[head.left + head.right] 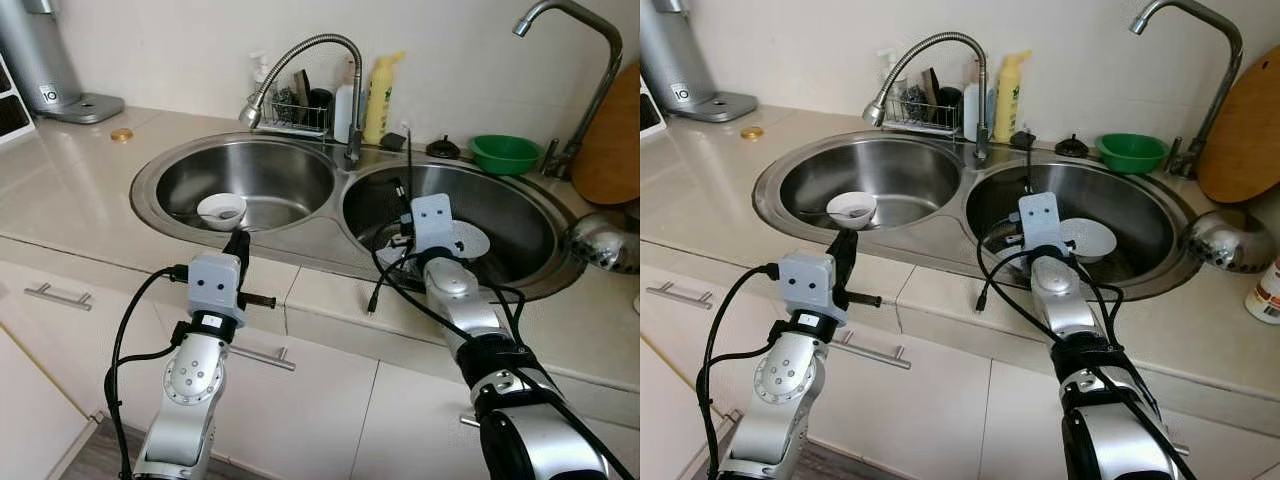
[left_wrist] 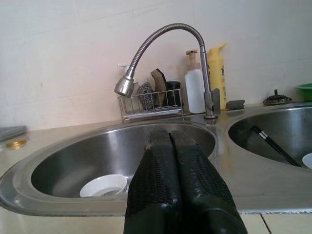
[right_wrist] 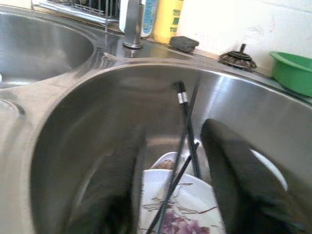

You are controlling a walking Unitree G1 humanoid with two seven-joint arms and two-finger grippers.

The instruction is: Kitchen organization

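Chopsticks leaning in right basin over floral plate. Right hand spread wide astride them, just released; next: withdraw. Left hand pressed closed, empty, near left basin's small bowl.

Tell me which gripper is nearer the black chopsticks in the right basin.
Right. The right gripper hangs open inside the right basin with the chopsticks between its fingers; the left gripper, shut, hovers at the left basin's front rim.
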